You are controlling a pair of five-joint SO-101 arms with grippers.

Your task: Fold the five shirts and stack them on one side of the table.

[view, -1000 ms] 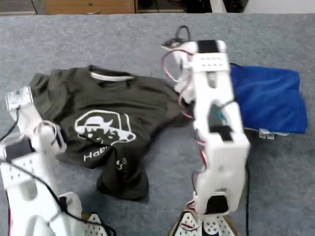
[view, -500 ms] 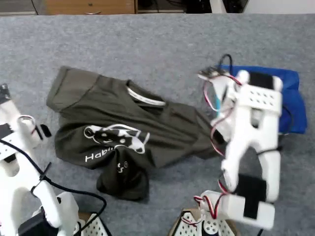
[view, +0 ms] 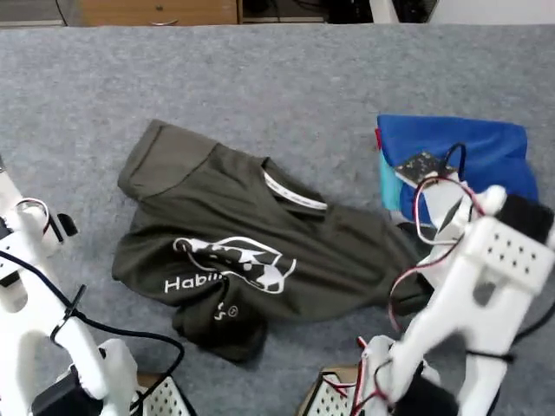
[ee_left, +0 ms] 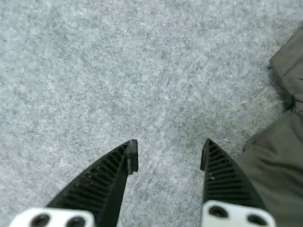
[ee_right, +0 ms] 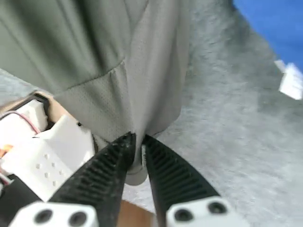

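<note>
Right gripper is clamped on the thin hem of the crumpled olive fabric T-shirt, which I see mid-table. Left gripper hangs with fingers spread over the fuzzy grey felt table, just beside that shirt. Folded blue shirt lies at three o'clock.

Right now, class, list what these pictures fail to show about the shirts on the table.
1. High view: the right arm covers one end of the olive shirt and the near edge of the blue shirt.
2. Right wrist view: the right tool is shut on olive cloth, but the picture's edges cut the cloth off, so which part of the shirt cannot be told.
</note>
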